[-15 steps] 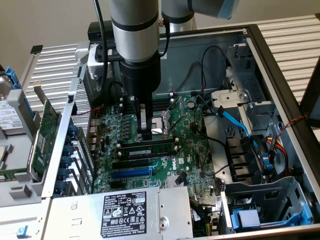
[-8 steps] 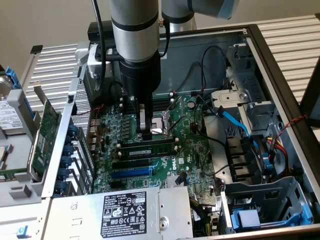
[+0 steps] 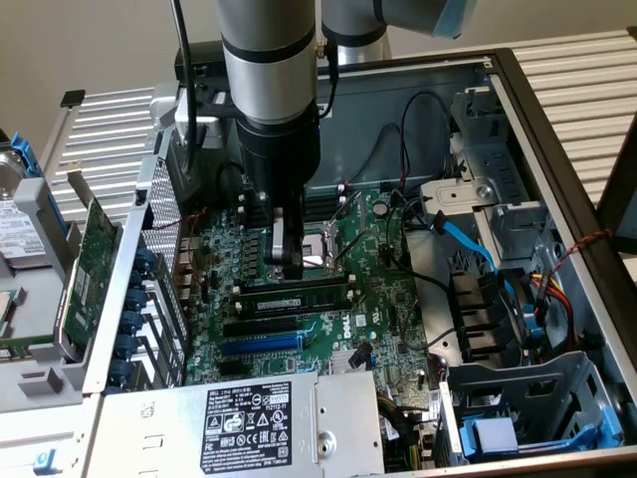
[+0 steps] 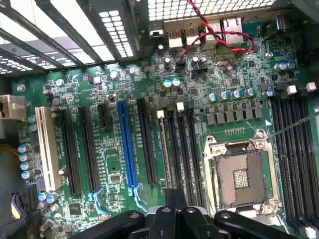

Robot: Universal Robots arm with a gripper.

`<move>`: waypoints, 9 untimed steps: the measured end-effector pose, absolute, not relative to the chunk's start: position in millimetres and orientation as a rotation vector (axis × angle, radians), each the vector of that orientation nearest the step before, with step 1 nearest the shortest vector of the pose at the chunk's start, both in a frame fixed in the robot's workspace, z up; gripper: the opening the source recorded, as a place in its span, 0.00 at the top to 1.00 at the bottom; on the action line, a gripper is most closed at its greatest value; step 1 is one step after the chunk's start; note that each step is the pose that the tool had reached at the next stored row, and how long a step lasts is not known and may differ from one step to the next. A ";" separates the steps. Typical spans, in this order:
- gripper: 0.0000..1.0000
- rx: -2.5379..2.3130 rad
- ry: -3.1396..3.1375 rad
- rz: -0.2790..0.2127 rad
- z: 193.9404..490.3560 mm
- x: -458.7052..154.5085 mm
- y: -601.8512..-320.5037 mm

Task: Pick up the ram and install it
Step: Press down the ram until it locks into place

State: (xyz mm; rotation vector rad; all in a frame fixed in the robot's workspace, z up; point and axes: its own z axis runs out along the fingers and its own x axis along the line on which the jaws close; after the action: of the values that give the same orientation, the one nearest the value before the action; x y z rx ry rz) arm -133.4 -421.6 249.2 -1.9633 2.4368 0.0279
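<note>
This is a computer repair or robotics test bench, a workshop or lab setting rather than a home. An opened grey metal desktop computer case (image 3: pixel 557 149) lies on its side with the panel off, exposing a green motherboard (image 3: pixel 328 299) with an empty square processor socket (image 4: pixel 242 177) and long black card slots. A silver power supply box with a black rating label (image 3: pixel 249 423) sits in the case. The case rests on a ribbed white slatted work surface (image 3: pixel 109 129). A loose green expansion card with metal bracket (image 3: pixel 90 269) stands at the exterior view's left. A grey industrial robot arm (image 3: pixel 269 80) reaches down into the case.
</note>
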 end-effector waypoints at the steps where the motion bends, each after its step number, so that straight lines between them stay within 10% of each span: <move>1: 0.89 -1.945 2.451 0.028 249.2 -133.4 -421.6; 9: 0.89 -1.810 2.551 0.027 249.2 -133.4 -421.6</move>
State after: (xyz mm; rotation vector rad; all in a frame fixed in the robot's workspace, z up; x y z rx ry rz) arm -133.4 -421.6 249.2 -1.8101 2.5515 0.0266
